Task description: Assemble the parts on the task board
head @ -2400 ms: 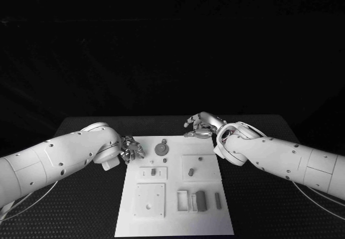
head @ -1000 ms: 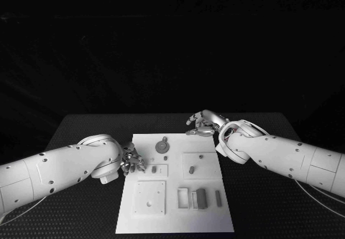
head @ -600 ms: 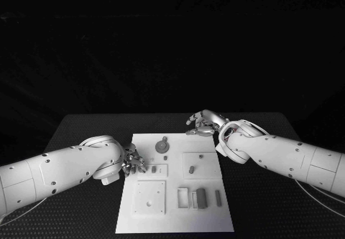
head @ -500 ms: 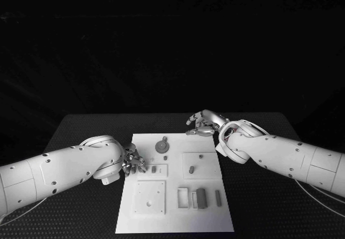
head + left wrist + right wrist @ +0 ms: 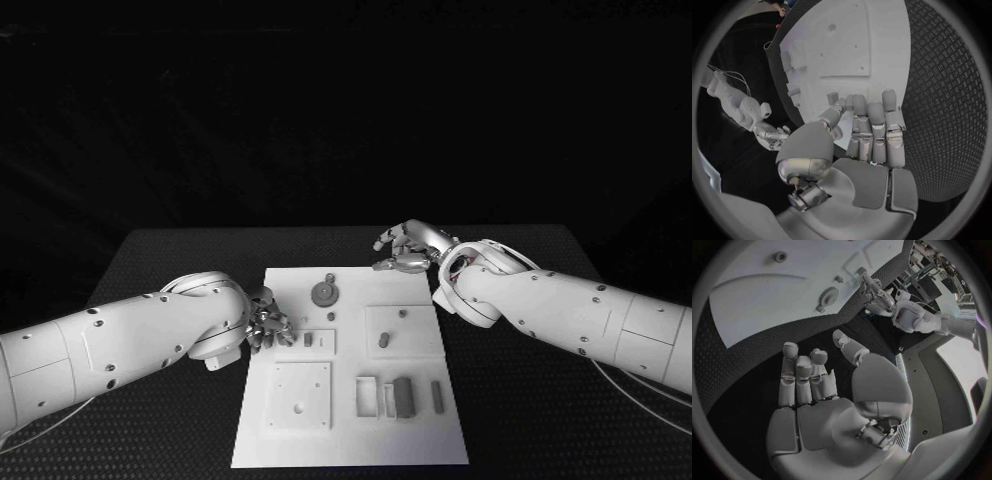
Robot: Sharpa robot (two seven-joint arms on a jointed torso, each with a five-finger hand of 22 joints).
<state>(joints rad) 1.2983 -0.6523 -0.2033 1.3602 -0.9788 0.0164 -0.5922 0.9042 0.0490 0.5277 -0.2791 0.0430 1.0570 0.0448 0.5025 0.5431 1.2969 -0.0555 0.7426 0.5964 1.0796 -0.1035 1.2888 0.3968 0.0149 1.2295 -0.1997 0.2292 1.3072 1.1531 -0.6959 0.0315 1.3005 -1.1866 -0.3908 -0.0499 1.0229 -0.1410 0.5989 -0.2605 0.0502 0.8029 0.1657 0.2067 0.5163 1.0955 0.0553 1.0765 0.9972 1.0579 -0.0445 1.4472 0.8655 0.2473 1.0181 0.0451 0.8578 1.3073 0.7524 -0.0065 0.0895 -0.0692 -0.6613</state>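
Desk (image 5: 159, 420) first: black and textured, with the white task board (image 5: 351, 455) flat at its middle, long side running from near to far. Treat the board as a stiff plate that may slide if you push sideways on it, so press down rather than across.

The parts on it are small, hard and probably light, the kind that tip or skate away under a clumsy touch. Take each by its two flat sides with fingertips only. The round grey disc (image 5: 326, 292) lies at the far end, left of centre. A small grey peg (image 5: 384, 341) sits on the square plate right of centre. Grey blocks (image 5: 402, 398) lie beside the open trays at the near right. A little upright piece (image 5: 309, 339) stands on the small plate left of centre.

Your left hand (image 5: 265, 322) rests at the board's left edge, fingers (image 5: 873, 125) curled nearly shut over the white surface and probably grasping something small. That upright piece lies just beside its fingertips, to their right, and looks the likeliest next pick; whether a fingertip already touches it you cannot tell.

Your right hand (image 5: 410, 250) hangs at the board's far right corner, fingers loosely bent and apart, released and empty. The disc lies near it, to its left and nearer you.
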